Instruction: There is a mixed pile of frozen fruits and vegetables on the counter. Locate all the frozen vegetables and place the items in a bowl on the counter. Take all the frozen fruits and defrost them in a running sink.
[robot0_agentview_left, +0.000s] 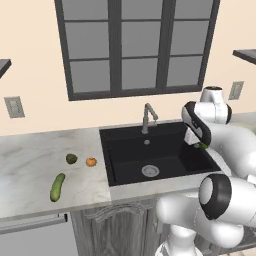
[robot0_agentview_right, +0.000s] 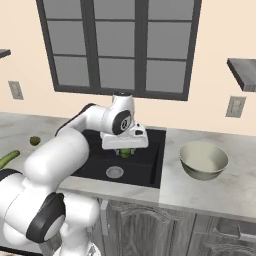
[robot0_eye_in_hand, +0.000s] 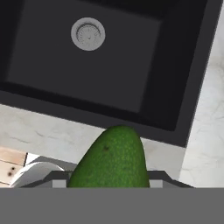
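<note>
My gripper (robot0_agentview_right: 124, 149) hangs over the right part of the black sink (robot0_agentview_right: 145, 170), shut on a shiny dark green vegetable piece (robot0_agentview_right: 125, 153). The hand view has that piece (robot0_eye_in_hand: 111, 159) rising at the bottom, with the sink's drain (robot0_eye_in_hand: 88, 33) beyond it. From the left base view the gripper (robot0_agentview_left: 199, 143) sits above the basin's right side (robot0_agentview_left: 150, 150). On the counter (robot0_agentview_left: 30, 160) left of the sink lie a long green cucumber (robot0_agentview_left: 57, 187), an olive-brown ball (robot0_agentview_left: 71, 159) and an orange ball (robot0_agentview_left: 91, 161). The pale bowl (robot0_agentview_right: 203, 160) stands on the counter right of the sink.
A grey gooseneck faucet (robot0_agentview_left: 148, 117) stands behind the sink, with no water showing. A window fills the wall above. Outlets (robot0_agentview_right: 234, 106) sit on the wall, and a dark shelf (robot0_agentview_right: 243, 72) juts out at the upper right.
</note>
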